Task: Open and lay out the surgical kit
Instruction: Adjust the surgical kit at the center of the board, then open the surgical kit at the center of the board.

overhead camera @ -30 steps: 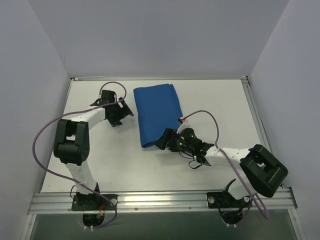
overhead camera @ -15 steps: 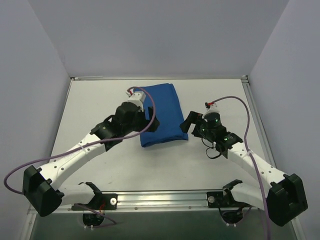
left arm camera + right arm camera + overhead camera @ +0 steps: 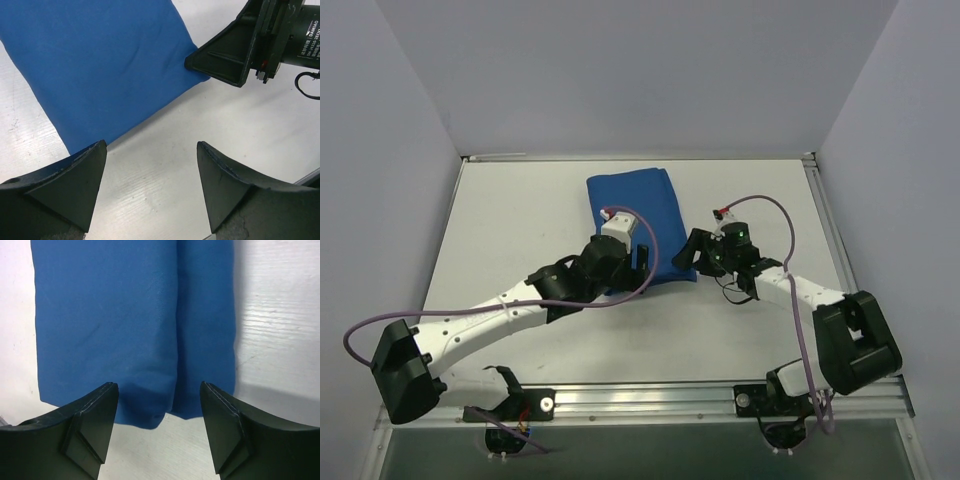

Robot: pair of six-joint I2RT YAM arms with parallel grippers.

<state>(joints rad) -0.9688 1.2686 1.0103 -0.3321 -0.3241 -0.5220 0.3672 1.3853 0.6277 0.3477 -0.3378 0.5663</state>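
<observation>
The surgical kit is a folded royal-blue cloth wrap (image 3: 635,210) lying shut in the middle of the white table (image 3: 510,210). No steel tray or instruments show. My left gripper (image 3: 638,260) is open and empty over the wrap's near edge. In the left wrist view its tips (image 3: 150,185) hang above bare table just short of the wrap (image 3: 100,65). My right gripper (image 3: 691,256) is open and empty at the wrap's near right corner. In the right wrist view (image 3: 159,425) the wrap's edge (image 3: 130,330) lies between the fingers, behind the tips. One of its fingers (image 3: 220,55) hangs over that corner.
Grey walls close in the table on the left, back and right. A metal rail (image 3: 640,400) with both arm bases runs along the near edge. Purple cables loop off each arm. Bare table lies left and right of the wrap.
My left arm swung from the table's left side across to the wrap's near edge. My right gripper pulled back from the near edge, then settled at the near right corner.
</observation>
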